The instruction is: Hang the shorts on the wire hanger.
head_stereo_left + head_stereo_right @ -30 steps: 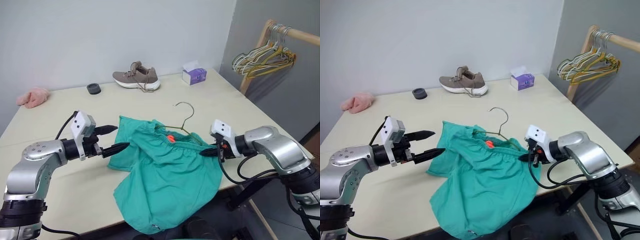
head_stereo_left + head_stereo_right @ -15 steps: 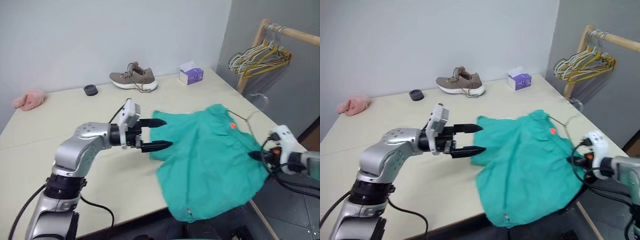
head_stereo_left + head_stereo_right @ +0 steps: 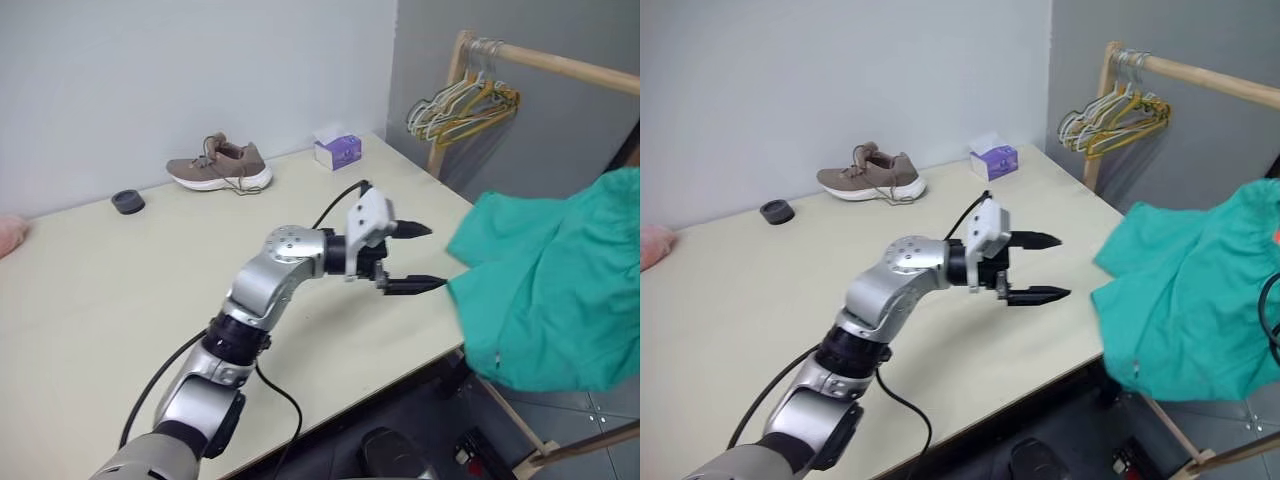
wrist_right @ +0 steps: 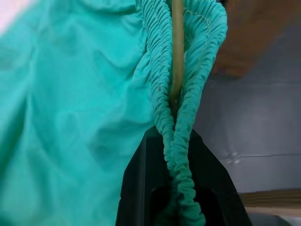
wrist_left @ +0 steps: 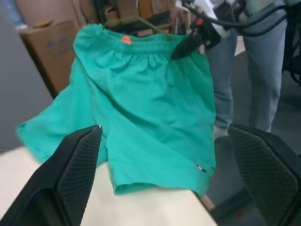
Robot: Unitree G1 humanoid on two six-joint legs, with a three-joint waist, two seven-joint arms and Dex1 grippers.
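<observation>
The teal-green shorts (image 3: 560,290) hang in the air just past the table's right edge. My right gripper (image 4: 171,141) is shut on their gathered waistband, and the olive wire hanger (image 4: 177,52) runs inside that band. In the left wrist view the right gripper (image 5: 186,44) pinches the waistband at one end, away from the orange tag (image 5: 125,40), with a bit of the hanger's wire (image 5: 149,23) above it. My left gripper (image 3: 410,258) is open over the table's right side, pointing at the shorts a short way from them, with nothing between its fingers.
On the table (image 3: 120,300) a brown shoe (image 3: 218,166), a purple tissue box (image 3: 336,150) and a small black round thing (image 3: 126,201) sit along the far side. A wooden rack (image 3: 540,60) with several hangers (image 3: 463,100) stands at the right. A person's legs (image 5: 277,70) stand behind the shorts.
The view has swung right. My right gripper has carried the shorts and hanger off the table, rightward and up. My left gripper followed to the right, staying open.
</observation>
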